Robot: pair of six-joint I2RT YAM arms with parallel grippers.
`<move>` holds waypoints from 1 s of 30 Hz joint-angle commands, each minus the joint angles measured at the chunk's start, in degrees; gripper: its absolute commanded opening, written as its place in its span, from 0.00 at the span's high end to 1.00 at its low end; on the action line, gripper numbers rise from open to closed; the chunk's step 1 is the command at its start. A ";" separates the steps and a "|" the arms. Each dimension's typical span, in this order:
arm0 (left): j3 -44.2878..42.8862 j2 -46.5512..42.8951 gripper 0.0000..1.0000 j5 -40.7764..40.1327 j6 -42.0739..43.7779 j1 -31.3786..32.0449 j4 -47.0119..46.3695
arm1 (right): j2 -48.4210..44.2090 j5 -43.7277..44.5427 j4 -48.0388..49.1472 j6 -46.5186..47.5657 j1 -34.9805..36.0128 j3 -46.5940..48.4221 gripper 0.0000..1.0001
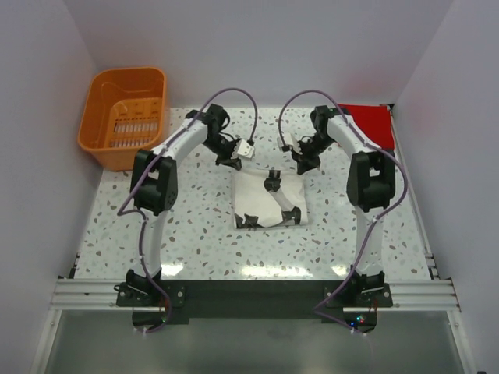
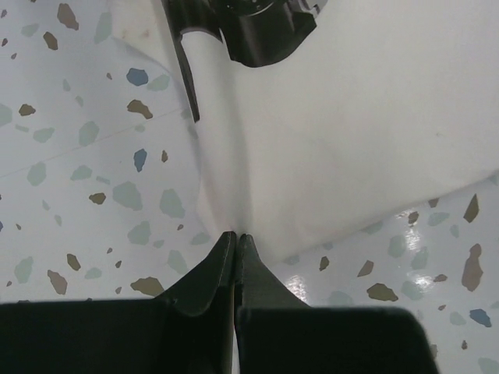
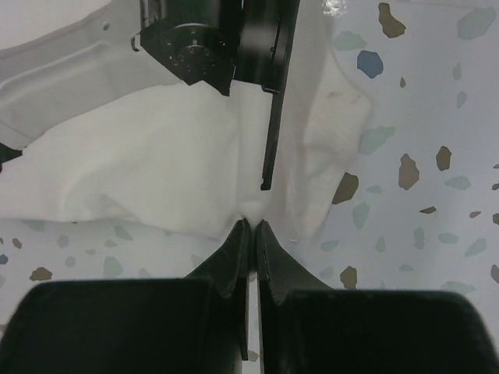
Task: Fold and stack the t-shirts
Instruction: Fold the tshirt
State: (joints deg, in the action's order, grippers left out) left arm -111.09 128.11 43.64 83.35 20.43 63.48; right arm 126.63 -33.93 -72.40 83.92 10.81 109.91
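The cream-white t-shirt (image 1: 265, 204) lies as a roughly square bundle on the speckled table (image 1: 195, 234), mid-table between the arms. My left gripper (image 1: 235, 164) is at its far left corner. In the left wrist view this gripper (image 2: 235, 234) is shut, with its tips pinching the edge of the white cloth (image 2: 351, 117). My right gripper (image 1: 300, 166) is at the far right corner. In the right wrist view it (image 3: 253, 222) is shut on a fold of the same cloth (image 3: 156, 156). The red t-shirt (image 1: 366, 121) lies flat at the far right.
An orange slotted basket (image 1: 125, 113) stands at the far left corner. White walls close in the table on three sides. Each wrist view shows part of the black print on the cloth (image 2: 249, 23) (image 3: 195, 39).
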 commanded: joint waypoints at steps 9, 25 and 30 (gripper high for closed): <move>9.65 0.74 1.00 -3.12 -1.09 -0.39 -10.13 | 2.75 3.96 7.10 -5.61 0.88 -2.32 1.00; 24.95 -12.53 1.00 0.66 5.15 0.67 -9.44 | -13.51 4.05 -2.30 -8.76 7.56 -19.03 1.00; 24.69 -16.66 1.00 1.71 7.43 -0.65 -3.82 | -13.96 1.59 -7.04 -10.09 7.56 -13.95 1.00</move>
State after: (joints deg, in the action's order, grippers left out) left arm -86.21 116.66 43.68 87.44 21.12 54.15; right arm 115.02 -30.28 -73.67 75.48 18.94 91.94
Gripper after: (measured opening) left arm 0.021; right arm 0.025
